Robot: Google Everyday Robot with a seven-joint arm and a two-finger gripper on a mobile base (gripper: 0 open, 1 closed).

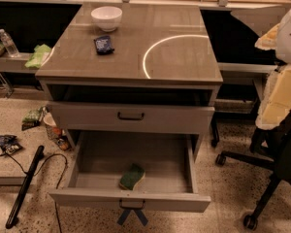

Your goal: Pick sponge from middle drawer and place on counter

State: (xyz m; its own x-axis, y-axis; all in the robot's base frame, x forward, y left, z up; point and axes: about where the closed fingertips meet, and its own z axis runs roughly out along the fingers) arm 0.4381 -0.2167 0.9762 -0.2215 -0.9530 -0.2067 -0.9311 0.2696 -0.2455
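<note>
Open drawer [87, 198] holds the sponge [132, 176]; snack packet [104, 44] on the tabletop [184, 67], print unreadable; gripper in view at the right edge, jaws wide open.

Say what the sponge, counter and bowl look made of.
Sponge: soft foam, yellow body under a dark green scouring face. Counter: glossy hard top, perhaps laminate or glass-covered; it mirrors a bright curved line. Bowl: white, smooth, likely ceramic or plastic. End effector: in view; it shows with the arm at the right edge.
</note>
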